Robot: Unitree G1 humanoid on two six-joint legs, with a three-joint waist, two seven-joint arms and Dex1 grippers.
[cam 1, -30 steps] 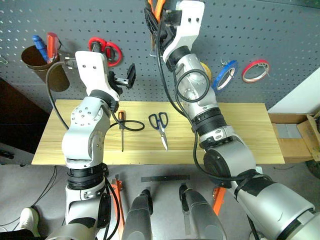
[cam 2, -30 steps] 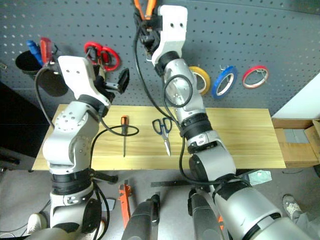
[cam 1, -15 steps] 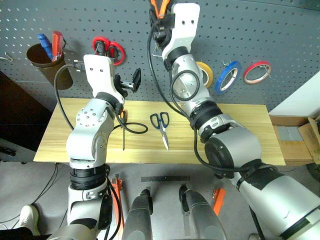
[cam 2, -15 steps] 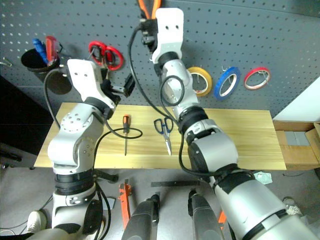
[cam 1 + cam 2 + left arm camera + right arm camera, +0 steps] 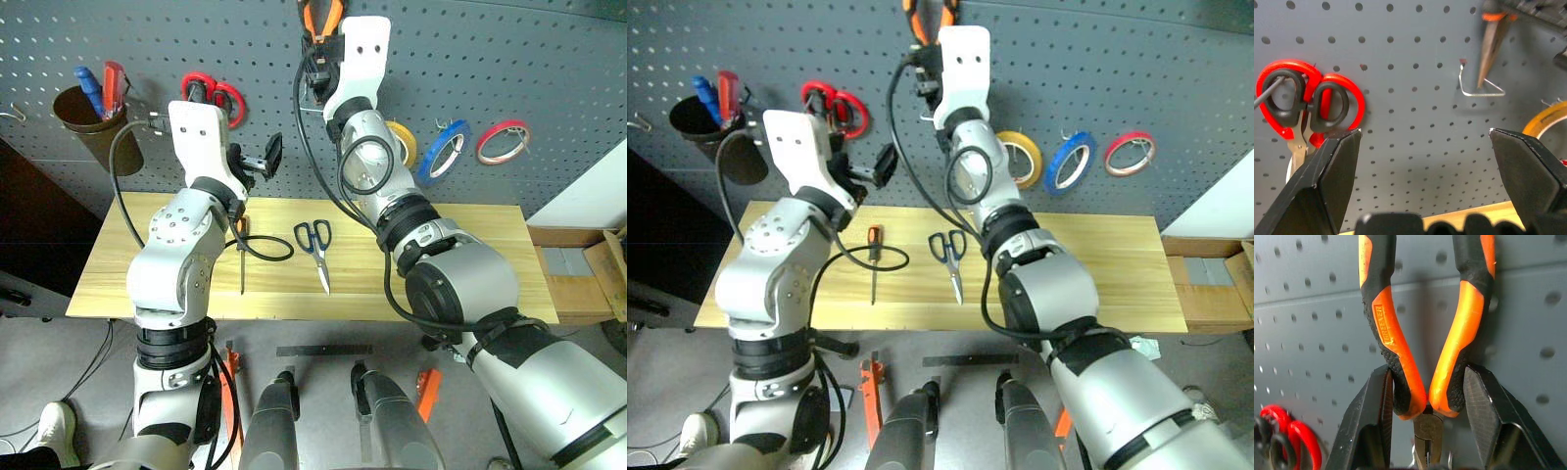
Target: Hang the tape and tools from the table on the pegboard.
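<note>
Right gripper stays clenched on the pliers, now lower and closer to the pegboard, nose just above the bare hook; not hung yet. Left gripper released, empty. Scissors and screwdriver wait on the table; blue tape already hung at right

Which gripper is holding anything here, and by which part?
The right gripper clamps the pliers low on their orange-and-black handles, near the pivot. The left gripper is open, empty.
</note>
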